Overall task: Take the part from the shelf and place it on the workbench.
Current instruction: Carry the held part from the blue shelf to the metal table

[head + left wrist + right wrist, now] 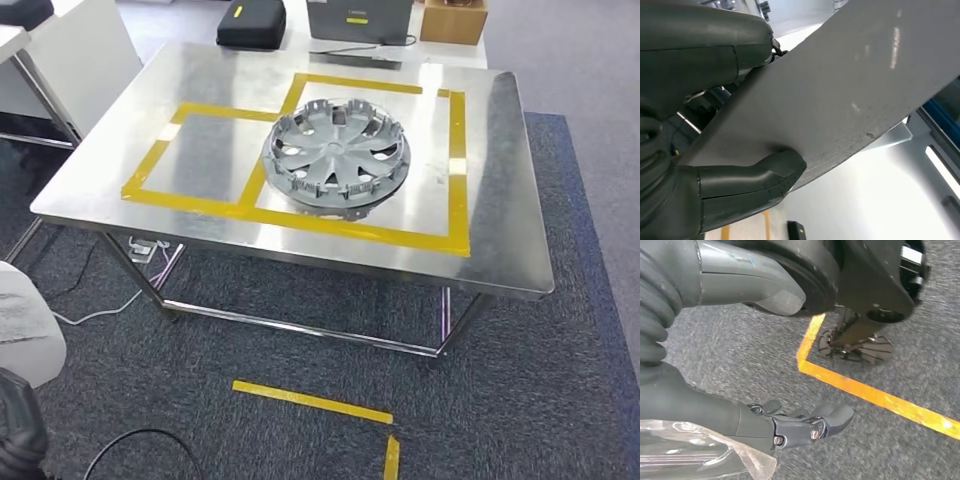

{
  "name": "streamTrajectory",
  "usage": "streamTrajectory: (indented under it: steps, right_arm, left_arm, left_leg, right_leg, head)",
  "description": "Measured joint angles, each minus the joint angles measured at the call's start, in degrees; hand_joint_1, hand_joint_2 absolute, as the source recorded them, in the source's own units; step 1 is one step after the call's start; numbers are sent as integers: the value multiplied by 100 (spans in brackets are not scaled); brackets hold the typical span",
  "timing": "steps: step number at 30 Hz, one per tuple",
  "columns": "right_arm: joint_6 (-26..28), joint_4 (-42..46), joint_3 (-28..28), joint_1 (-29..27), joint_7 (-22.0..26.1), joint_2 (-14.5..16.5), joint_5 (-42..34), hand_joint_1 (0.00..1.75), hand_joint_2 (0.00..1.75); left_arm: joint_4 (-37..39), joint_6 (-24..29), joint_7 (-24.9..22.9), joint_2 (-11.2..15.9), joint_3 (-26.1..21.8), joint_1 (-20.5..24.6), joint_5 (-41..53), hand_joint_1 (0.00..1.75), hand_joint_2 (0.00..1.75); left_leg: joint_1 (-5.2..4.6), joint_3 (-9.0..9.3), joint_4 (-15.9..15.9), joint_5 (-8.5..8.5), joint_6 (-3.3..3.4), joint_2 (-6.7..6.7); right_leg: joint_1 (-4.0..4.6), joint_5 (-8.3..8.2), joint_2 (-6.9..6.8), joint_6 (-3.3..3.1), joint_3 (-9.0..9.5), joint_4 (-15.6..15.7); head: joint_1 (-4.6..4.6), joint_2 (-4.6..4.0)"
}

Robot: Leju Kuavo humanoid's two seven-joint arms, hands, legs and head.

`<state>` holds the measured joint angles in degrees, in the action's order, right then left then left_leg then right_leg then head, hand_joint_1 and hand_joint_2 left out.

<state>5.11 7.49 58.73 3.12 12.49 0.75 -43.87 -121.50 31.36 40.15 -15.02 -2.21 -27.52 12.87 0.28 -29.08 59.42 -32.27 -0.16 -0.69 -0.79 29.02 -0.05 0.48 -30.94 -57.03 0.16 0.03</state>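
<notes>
A: Any writing to read?
B: None legible; the label on the grey case (359,17) beyond the counter (506,200) is too small.
A: Where's the part?
B: A grey hubcap (336,153) lies flat on the steel counter, inside the yellow tape outline (456,170). The left robot hand (708,125) pinches a grey panel (851,85) between thumb and fingers.
A: And the right robot hand (764,385)?
B: Spread, holding nothing, above dark carpet (734,355) crossed by yellow floor tape (866,392).
</notes>
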Motion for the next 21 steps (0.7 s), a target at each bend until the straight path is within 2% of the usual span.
streamTrajectory:
  steps: [1,3,4,5,6,8,9,10,12,14,15,16,19,20,21]
  right_arm:
    - [-5,0,0,1,3,-1,1,0,175]
    - [-28,-1,0,-2,11,-3,8,0,175]
    - [-44,-1,1,-10,20,-3,13,0,175]
    - [-57,-1,2,-19,30,-3,16,0,175]
    - [-67,-1,3,-25,42,-3,18,0,175]
    - [-78,-1,8,-30,63,-3,18,0,175]
    - [-81,-1,11,-25,75,-3,19,0,175]
    - [-85,-1,14,-20,84,-3,20,0,175]
    - [-88,-1,21,-8,96,-4,26,0,175]
    - [-90,-1,30,-2,101,-5,31,0,175]
    - [-90,-1,34,4,103,-5,31,0,175]
    - [-91,-1,36,10,105,-5,30,0,175]
    - [-92,-1,39,10,115,-5,28,0,175]
    - [-95,-1,40,8,119,-5,28,0,175]
    - [-100,-1,41,2,124,-5,30,0,175]
  left_arm:
    - [7,-8,0,1,1,6,-1,175,175]
    - [27,-31,0,3,2,10,-10,175,175]
    - [40,-43,-1,3,1,6,-15,175,175]
    - [52,-50,-2,4,1,2,-20,175,175]
    - [63,-54,-2,5,1,0,-20,175,175]
    - [75,-56,-2,6,1,0,-19,175,175]
    - [81,-56,-2,6,0,-1,-18,175,175]
    - [87,-56,-2,7,0,1,-17,175,175]
    - [98,-56,-2,8,0,-8,-17,175,175]
    - [102,-56,-2,7,2,-21,-16,175,175]
    - [102,-56,-1,4,3,-20,-15,175,175]
    - [103,-56,-1,2,5,-16,-14,175,175]
    - [105,-56,1,-1,9,-10,-7,175,175]
    - [107,-56,1,-1,9,-13,-3,175,175]
    - [108,-56,1,-2,11,-13,3,175,175]
  left_leg:
    - [10,-135,288,-126,-30,7]
    - [27,-618,1116,-405,-77,15]
    - [34,-838,1426,-447,-90,16]
    - [37,-976,1550,-371,-95,17]
    - [38,-997,1427,-159,-92,20]
    - [35,-810,753,392,-57,37]
    - [21,-697,434,557,-34,49]
    - [7,-618,222,596,1,59]
    - [-18,-565,66,491,78,58]
    - [0,-474,-19,436,162,38]
    - [11,-410,-51,416,198,36]
    - [21,-347,-78,396,230,35]
    - [11,-235,-95,287,284,35]
    - [7,-178,-95,238,288,27]
    - [3,-106,-95,184,287,16]
  right_leg:
    - [-13,24,-8,-31,54,21]
    - [-13,99,-20,-64,138,26]
    - [-13,143,-21,-64,185,26]
    - [-14,191,-19,-58,241,26]
    - [-17,246,-15,-45,313,26]
    - [-21,369,-7,-6,449,33]
    - [-13,428,-6,25,492,33]
    - [-5,469,-12,57,504,40]
    - [11,479,-31,135,557,53]
    - [7,452,-35,189,555,-36]
    - [7,462,-28,205,454,-211]
    - [7,513,-18,215,270,-507]
    - [10,892,-4,247,-511,-1524]
    - [12,956,-4,250,-685,-1638]
    - [13,902,-3,241,-762,-1568]
  head:
    - [-17,0]
    - [-39,-1]
    - [-37,-1]
    - [-37,-1]
    - [-39,-1]
    - [-37,-1]
    - [-39,-2]
    - [-40,-2]
    - [-40,-3]
    - [-27,-1]
    - [-16,-1]
    - [-2,0]
    - [28,-1]
    - [32,-1]
    - [33,-1]
